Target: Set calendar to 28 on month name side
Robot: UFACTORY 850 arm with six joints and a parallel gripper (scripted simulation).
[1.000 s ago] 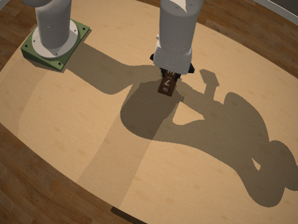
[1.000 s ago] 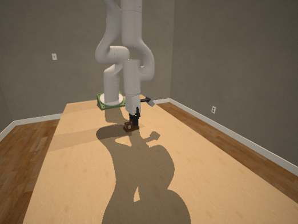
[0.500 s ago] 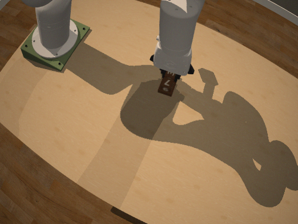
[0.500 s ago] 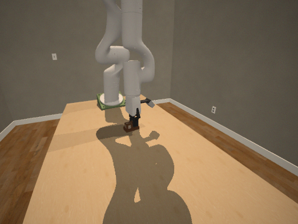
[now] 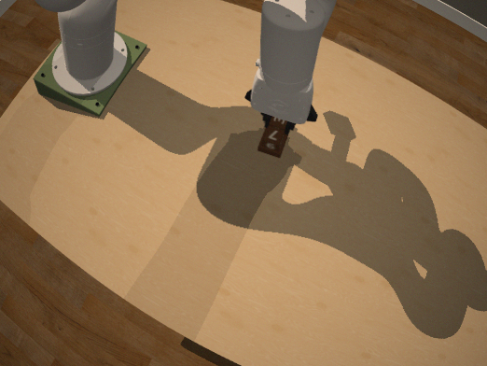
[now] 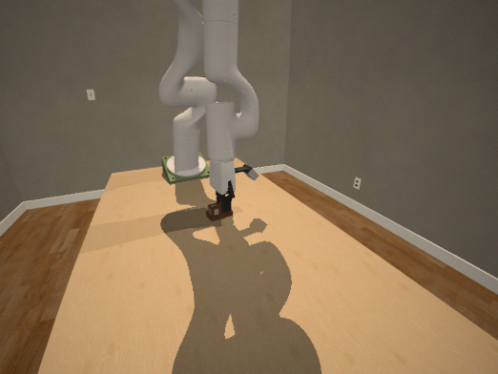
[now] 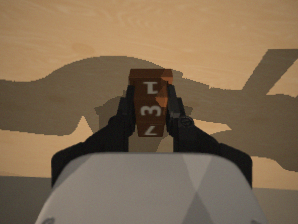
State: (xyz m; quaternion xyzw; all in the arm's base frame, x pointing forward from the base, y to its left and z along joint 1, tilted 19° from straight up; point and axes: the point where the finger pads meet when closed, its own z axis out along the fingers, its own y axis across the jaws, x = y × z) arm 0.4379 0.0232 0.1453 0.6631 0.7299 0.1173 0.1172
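One cube [image 7: 150, 102] sits clamped in the part-closed gripper [image 7: 150, 113]; the narrow pinch risks it twisting and landing tilted in the tray [image 6: 216, 216].

The arm's wrist [image 5: 285, 56] hides the calendar's [image 5: 272, 138] 12 o'clock end from above; its month name is unreadable.
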